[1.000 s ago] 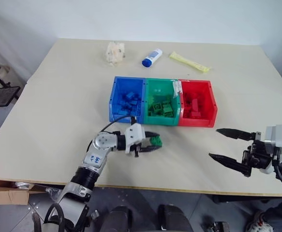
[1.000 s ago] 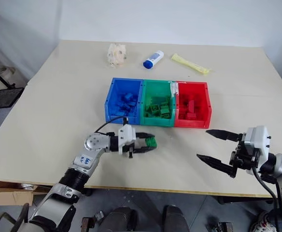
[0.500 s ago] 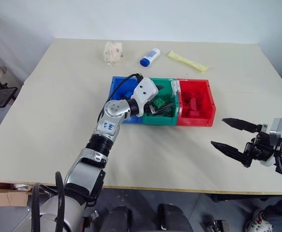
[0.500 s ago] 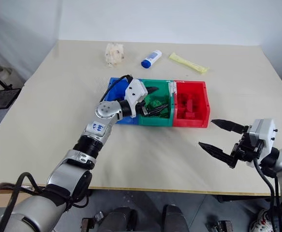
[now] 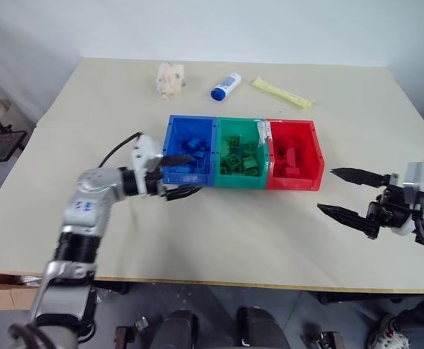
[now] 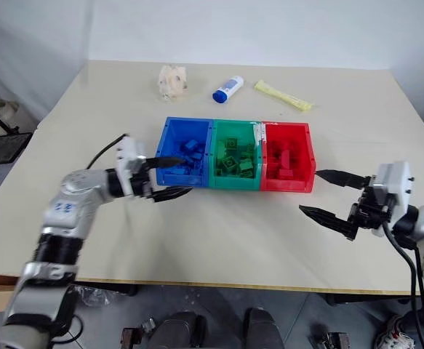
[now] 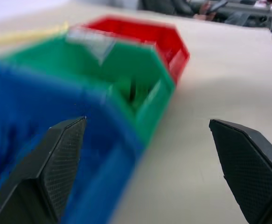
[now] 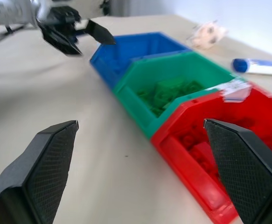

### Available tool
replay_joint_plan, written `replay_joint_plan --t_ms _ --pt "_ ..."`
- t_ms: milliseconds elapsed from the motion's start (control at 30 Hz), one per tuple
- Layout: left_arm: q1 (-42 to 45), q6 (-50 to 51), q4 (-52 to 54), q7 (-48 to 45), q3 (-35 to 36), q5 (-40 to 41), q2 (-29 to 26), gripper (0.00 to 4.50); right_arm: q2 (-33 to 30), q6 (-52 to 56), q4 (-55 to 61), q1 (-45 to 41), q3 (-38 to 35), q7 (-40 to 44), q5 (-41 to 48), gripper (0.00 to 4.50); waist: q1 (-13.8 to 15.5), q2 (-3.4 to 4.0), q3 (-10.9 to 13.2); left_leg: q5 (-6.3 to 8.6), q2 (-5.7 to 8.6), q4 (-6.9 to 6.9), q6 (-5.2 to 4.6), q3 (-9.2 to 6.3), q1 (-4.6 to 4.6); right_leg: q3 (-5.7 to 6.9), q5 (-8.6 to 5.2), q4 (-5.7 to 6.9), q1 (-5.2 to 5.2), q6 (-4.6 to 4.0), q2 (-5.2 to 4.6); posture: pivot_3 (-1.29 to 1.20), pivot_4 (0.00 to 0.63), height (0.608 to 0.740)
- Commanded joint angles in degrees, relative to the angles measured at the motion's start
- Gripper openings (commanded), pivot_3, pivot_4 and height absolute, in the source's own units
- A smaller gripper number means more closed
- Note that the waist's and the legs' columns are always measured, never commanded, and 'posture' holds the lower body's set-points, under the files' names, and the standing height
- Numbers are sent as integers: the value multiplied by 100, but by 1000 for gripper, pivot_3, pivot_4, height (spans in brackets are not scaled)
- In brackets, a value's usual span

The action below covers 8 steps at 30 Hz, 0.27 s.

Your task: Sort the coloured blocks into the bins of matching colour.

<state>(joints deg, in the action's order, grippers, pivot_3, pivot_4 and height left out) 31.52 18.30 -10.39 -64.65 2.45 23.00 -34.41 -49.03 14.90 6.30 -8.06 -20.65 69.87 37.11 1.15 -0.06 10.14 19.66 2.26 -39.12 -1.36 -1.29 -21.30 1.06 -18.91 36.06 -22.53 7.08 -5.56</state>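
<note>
Both pincers, L (image 5: 177,175) & R (image 5: 350,195), released, empty; bins' (image 5: 244,179) blocks partly hidden.

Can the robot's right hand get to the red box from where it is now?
Probably yes. The right hand is open and holds nothing, and only bare table lies between it and the red box, the nearest of the three to that hand. Its top is open too.

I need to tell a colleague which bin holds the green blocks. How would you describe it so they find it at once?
On the beige table, a row of three joined open bins sits near the middle. The green bin is the centre one, flanked by the blue bin and the red bin, and it alone holds green blocks.
</note>
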Motion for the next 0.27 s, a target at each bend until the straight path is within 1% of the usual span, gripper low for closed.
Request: replay_joint_plan --t_ms 33,167,267 --pt "-297 -348 29 -300 516 243 -284 4478 -228 -204 -248 -109 40 308 -192 4500 19 0 0 0 0 1 0 -4 -1 3 0 -5 1 0 0 0 150 740" --pt "-467 -1243 -536 -196 902 -12 -486 4478 -377 -429 -684 -270 176 607 -438 4500 36 0 0 0 5 -2 -1 -17 -3 15 0 -11 9 -1 -8 0 150 740" --pt "-489 -1702 -926 -386 930 -86 -606 4478 -383 -558 -961 -386 240 717 -573 4500 16 0 0 0 5 -1 0 -16 -3 18 0 -9 7 -1 -6 0 150 740"
